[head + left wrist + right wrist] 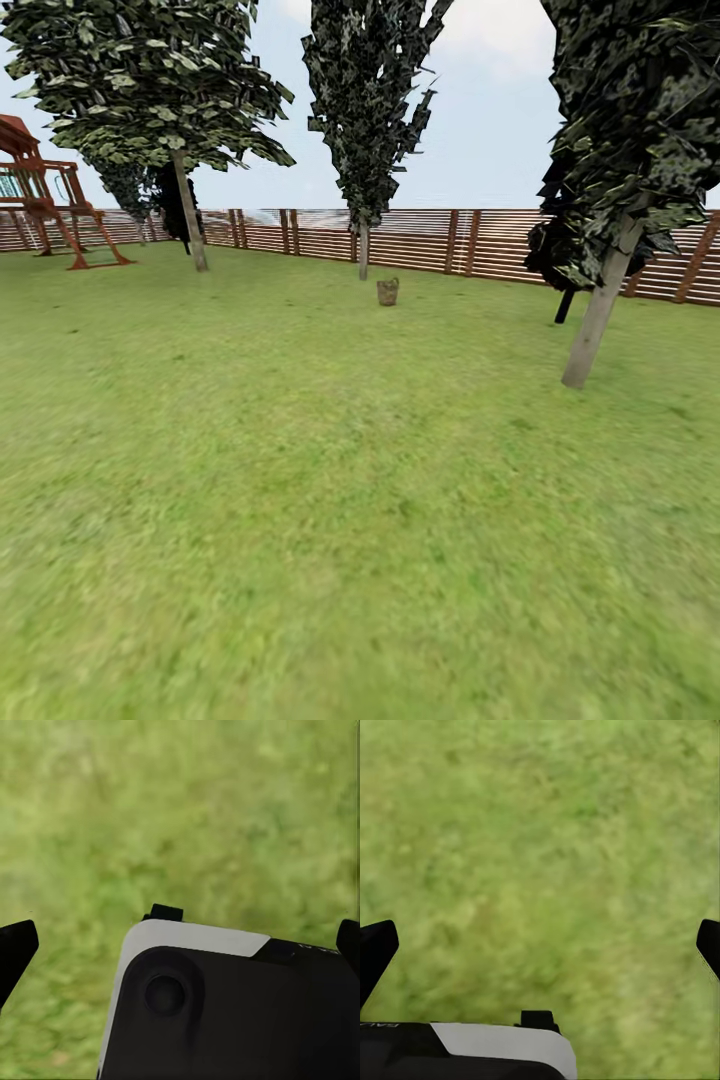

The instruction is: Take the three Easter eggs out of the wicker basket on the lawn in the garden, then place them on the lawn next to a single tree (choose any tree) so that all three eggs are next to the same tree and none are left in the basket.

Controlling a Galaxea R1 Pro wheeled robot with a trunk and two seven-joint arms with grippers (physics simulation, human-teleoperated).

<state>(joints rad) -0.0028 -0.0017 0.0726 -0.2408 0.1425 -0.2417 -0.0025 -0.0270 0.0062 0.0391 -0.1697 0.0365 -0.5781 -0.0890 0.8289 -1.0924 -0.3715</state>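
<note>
The wicker basket (387, 291) stands far off on the lawn (330, 480), small and brown, just in front of the fence. It is too distant to make out the Easter eggs inside it. A tree (190, 215) with a straight grey-brown trunk and green canopy rises at the back left. In the left wrist view my left gripper (184, 945) is open over grass, its dark fingertips (16, 945) spread wide with nothing between them. My right gripper (544, 945) is open the same way above bare grass.
A slim dark tree (363, 250) stands just left of the basket. A leaning tree (600, 310) with dark foliage is at the right. The slatted wooden fence (420, 240) closes the back, with a red-brown playset (45, 205) at the far left. The black-and-white shape in the left wrist view is my own gripper's housing.
</note>
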